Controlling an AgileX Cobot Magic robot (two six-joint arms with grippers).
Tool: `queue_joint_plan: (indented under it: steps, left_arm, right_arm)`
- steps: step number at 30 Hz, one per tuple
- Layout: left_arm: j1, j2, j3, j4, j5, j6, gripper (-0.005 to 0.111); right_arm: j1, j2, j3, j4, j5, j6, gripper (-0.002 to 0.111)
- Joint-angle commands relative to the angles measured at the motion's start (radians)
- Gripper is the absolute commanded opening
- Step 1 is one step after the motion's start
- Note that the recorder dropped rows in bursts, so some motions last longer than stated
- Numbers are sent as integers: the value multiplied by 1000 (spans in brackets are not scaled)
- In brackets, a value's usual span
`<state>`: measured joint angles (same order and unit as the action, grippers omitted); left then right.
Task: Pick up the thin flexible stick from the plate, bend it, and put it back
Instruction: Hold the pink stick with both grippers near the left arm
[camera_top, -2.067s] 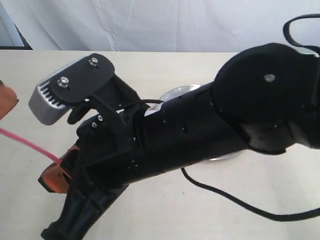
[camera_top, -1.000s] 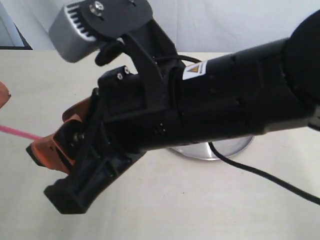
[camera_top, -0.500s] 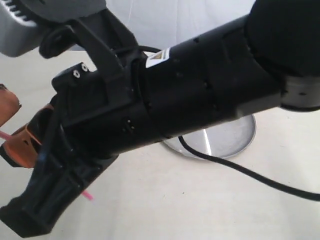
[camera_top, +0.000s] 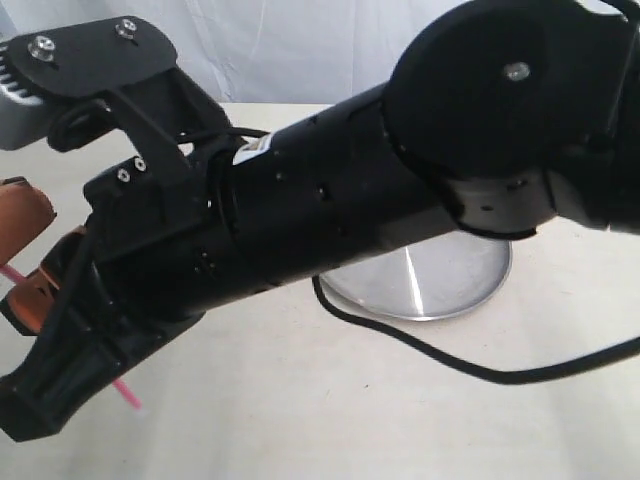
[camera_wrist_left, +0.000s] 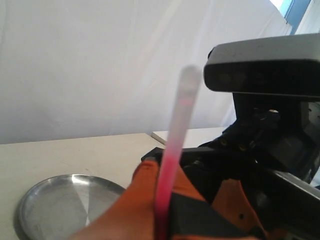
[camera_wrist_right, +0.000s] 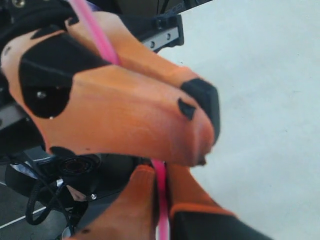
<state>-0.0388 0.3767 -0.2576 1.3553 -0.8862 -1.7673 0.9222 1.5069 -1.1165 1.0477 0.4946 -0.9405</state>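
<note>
Left jaws: clamped on the thin flexible stick (camera_wrist_left: 171, 150), seen from my left wrist.
Right jaws: clamping it too, right wrist only.
Stick end: further left than before.

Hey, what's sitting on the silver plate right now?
Nothing shows on the visible part of the plate; its far side is hidden behind the right arm. The thin flexible stick is off it, clamped in both arms' jaws.

Exterior camera looks down, crowded by the right arm (camera_top: 330, 220); close wrist cameras seemingly share the stick (camera_wrist_left: 167, 165).
</note>
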Motion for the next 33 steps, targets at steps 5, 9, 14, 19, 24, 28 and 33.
queue_joint_plan:
  steps: [5, 9, 14, 19, 24, 28, 33]
  left_arm:
    - [-4, -12, -15, -106, -108, -9, 0]
    - [-4, -12, -15, -80, -90, -7, 0]
    - [-4, -12, -15, 32, -64, -18, 0]
    - [-4, -12, -15, 44, -50, -36, 0]
    - [-4, -12, -15, 44, -50, -36, 0]
    - [-4, -12, -15, -3, -48, -36, 0]
    - [-4, -12, -15, -21, -30, -36, 8]
  right_arm:
    - [-14, 28, 15, -56, -56, 8, -1]
    - [-14, 1, 15, -53, 24, 8, -1]
    - [-14, -76, 15, -49, 78, 8, -1]
    - [-14, -157, 15, -49, 83, 3, -1]
    - [-14, -195, 15, -55, 100, -13, -1]
    - [-14, -188, 15, -99, 103, -7, -1]
    - [-14, -186, 15, -101, 135, 0, -1]
